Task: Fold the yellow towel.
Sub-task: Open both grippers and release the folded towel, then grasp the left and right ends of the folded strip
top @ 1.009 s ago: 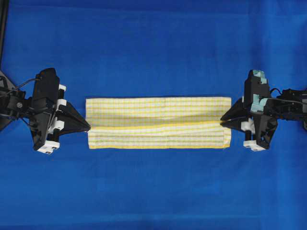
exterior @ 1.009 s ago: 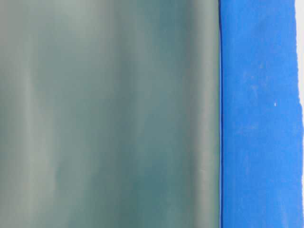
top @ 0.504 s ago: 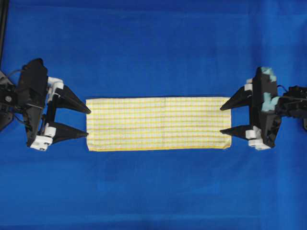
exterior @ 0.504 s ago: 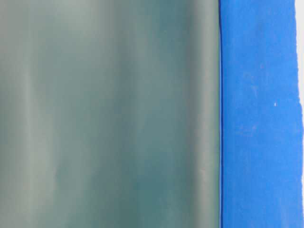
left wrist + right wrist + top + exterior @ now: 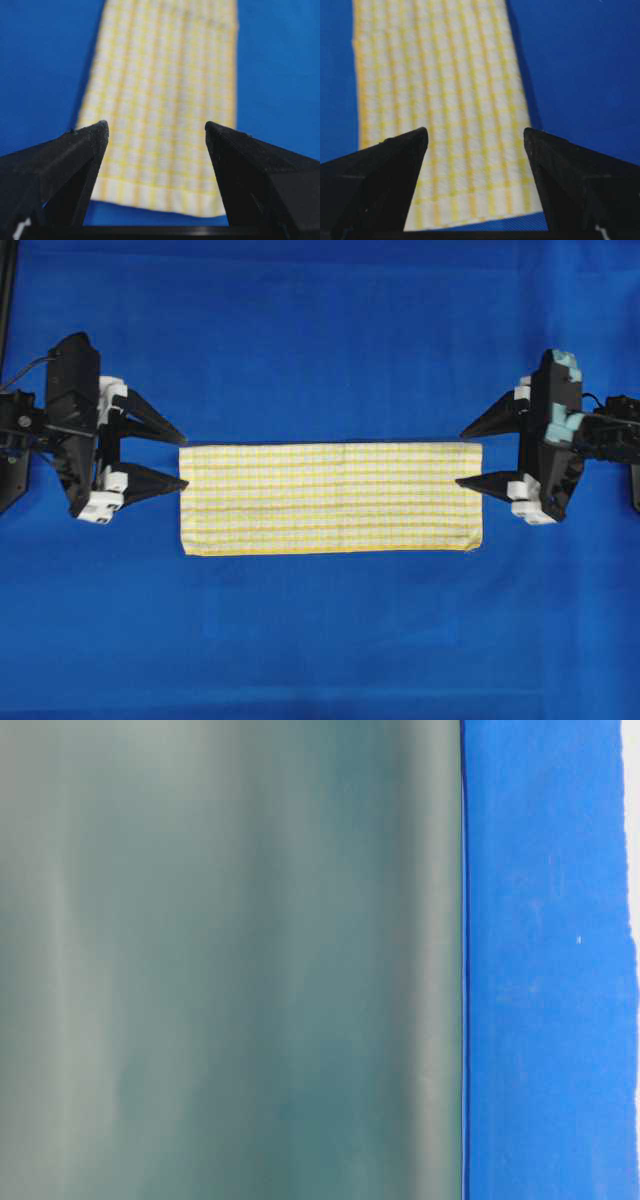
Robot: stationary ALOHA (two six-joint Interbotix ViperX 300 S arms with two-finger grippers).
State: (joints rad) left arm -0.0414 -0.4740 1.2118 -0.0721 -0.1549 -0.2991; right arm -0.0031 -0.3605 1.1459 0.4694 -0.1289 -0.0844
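The yellow towel (image 5: 330, 498) lies flat on the blue cloth as a long folded strip, white with yellow checks. My left gripper (image 5: 183, 459) stands open just off the strip's left short end, its fingers spread toward the far corner. At the right short end my right gripper (image 5: 463, 456) is open as well, nothing between its fingers. In the left wrist view the yellow towel (image 5: 165, 95) runs away from the open left gripper (image 5: 156, 131). The right wrist view shows the yellow towel (image 5: 440, 95) beyond the open right gripper (image 5: 476, 136).
Blue cloth (image 5: 320, 340) covers the whole table around the towel. The table-level view shows only a blurred grey-green surface (image 5: 230, 960) and a strip of blue cloth (image 5: 545, 960).
Both grippers opened and let go of the towel's ends, then shifted toward the far side of the table. The strip's middle crease has settled flat.
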